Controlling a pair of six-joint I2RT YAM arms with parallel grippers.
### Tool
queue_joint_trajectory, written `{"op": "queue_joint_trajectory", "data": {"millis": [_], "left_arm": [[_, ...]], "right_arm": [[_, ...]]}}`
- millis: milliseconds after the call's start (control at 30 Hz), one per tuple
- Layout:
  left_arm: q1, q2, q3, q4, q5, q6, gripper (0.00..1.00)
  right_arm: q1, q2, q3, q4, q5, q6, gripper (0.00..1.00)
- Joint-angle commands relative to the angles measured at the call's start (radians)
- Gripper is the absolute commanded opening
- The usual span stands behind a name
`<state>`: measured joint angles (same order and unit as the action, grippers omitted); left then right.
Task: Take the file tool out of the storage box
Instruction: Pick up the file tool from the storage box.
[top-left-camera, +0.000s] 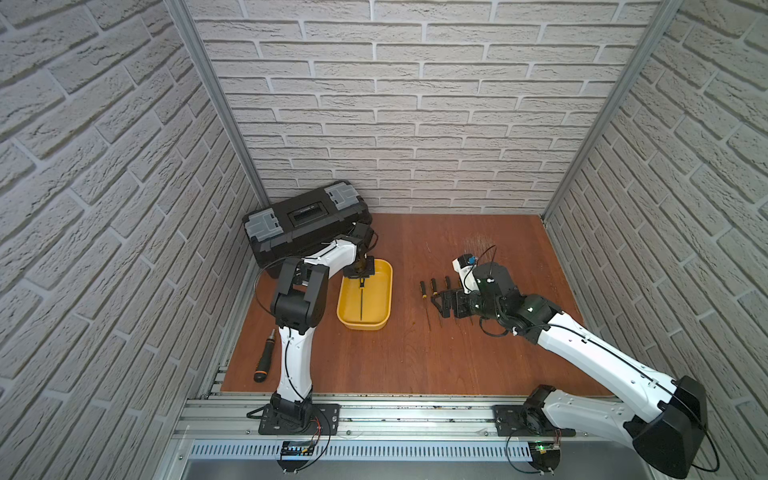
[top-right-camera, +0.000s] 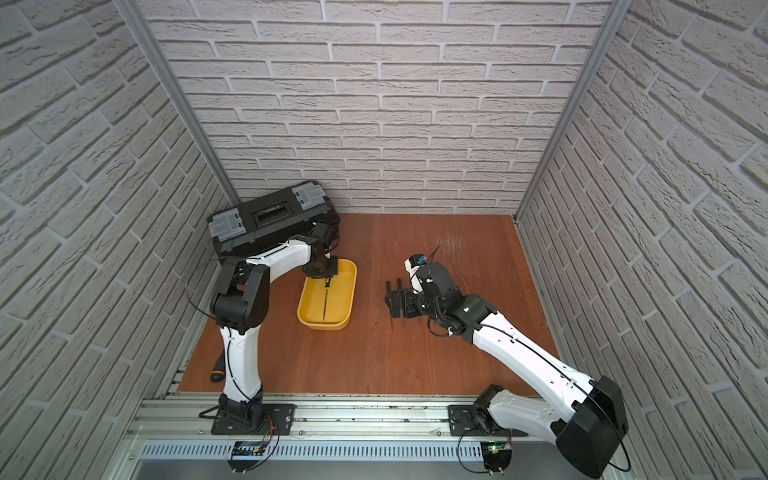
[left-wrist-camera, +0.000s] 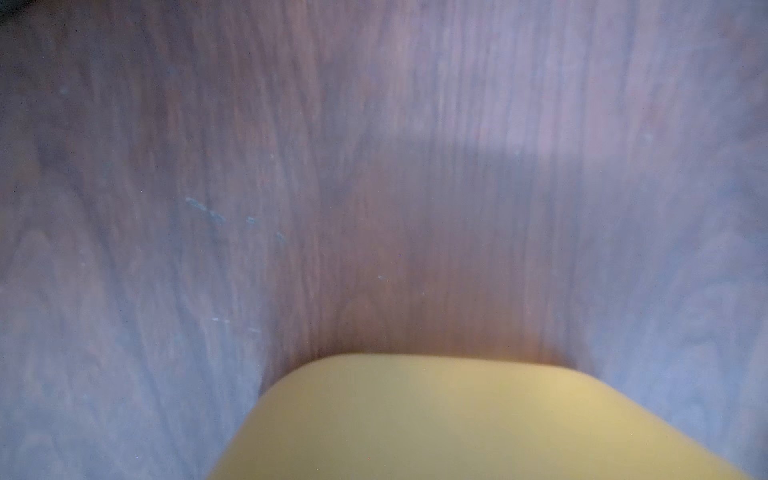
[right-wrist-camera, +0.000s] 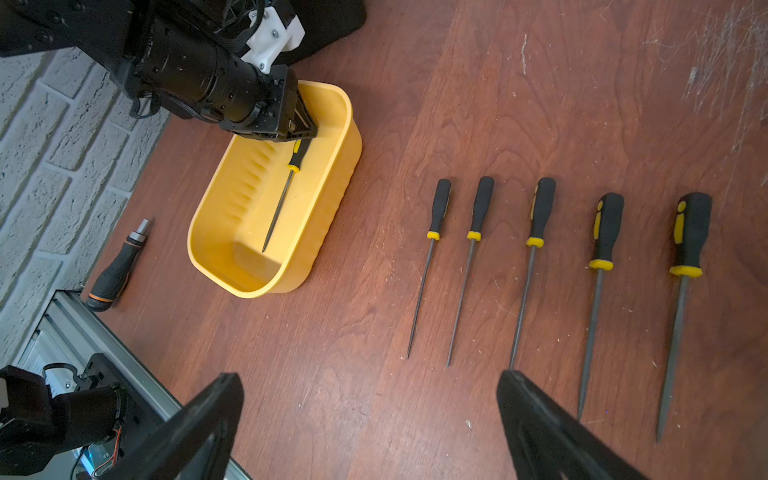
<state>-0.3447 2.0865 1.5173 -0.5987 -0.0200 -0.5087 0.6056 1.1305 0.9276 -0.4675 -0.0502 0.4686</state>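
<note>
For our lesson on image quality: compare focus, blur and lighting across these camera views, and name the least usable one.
Left wrist view: hazy and out of focus throughout, the storage box only a yellow smear on the wooden table; least usable. Right wrist view: crisp, the file tool clearly outlined. Both top views: sharp and evenly lit.

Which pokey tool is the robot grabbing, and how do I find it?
Find the big black toolbox by the back wall; the yellow tray sits just in front. Inside lies one thin file with a black-and-yellow handle, pinched by the left claw. Its five look-alikes lie outside on bare wood.
</note>
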Motion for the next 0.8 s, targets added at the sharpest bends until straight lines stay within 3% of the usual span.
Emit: {"op": "queue_joint_trajectory", "data": {"millis": [0, 167, 633, 767], "left_arm": [[-0.001, -0.056, -0.069, 0.061, 0.123, -0.015, 0.12], [0.008, -0.152, -0.117, 0.118, 0.191, -0.046, 0.13], [0.029, -0.391, -0.221, 0.244, 0.324, -0.169, 0.14], [0.029, -0.429, -0.248, 0.278, 0.346, -0.208, 0.15]], "right_arm": [[-0.006, 0.014, -0.010, 0.026, -0.025, 0.013, 1.00], [-0.006, 0.032, -0.010, 0.058, -0.075, 0.019, 0.97], [0.092, 0.228, 0.045, 0.250, -0.127, 0.135, 0.64], [0.135, 0.302, 0.083, 0.308, -0.145, 0.157, 0.59]]}}
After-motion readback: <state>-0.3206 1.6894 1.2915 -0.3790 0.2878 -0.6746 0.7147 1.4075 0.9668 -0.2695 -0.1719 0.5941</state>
